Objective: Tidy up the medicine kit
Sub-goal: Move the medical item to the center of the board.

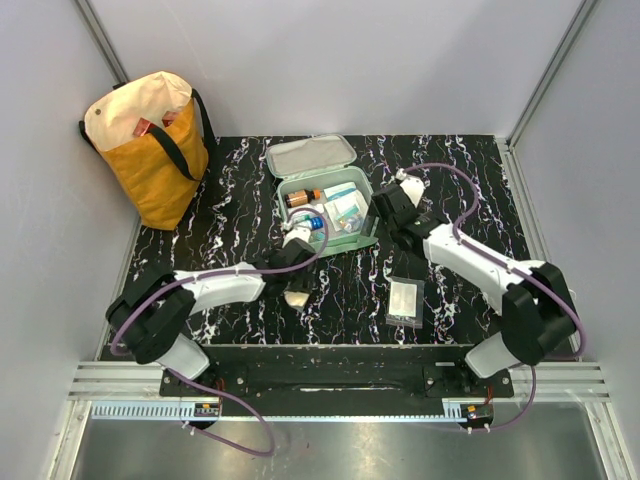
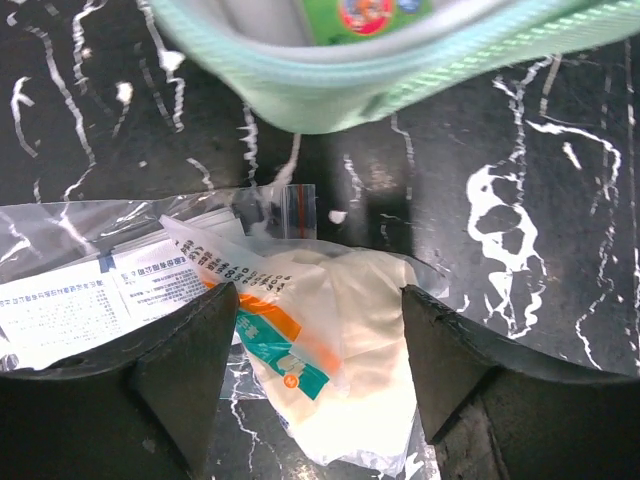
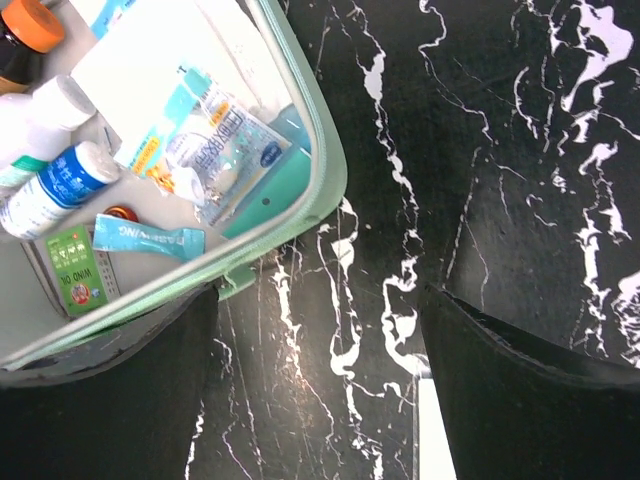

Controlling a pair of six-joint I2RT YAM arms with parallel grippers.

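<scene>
I see the left gripper [image 2: 315, 300] spread astride the clear plastic bag of cream sachets [image 2: 350, 290], presumably bound for the mint-green zip medicine kit [image 1: 312, 157]; right gripper [image 3: 320, 300] gapes empty alongside.

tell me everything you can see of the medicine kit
The medicine kit is a mint-green rounded-square zip case with pale grey lining, seemingly fabric. It lies open on the black marbled table, lid swung back on the far side. Inside lie a brown orange-capped bottle, a blue-labelled white bottle, boxes and sachets.
</scene>
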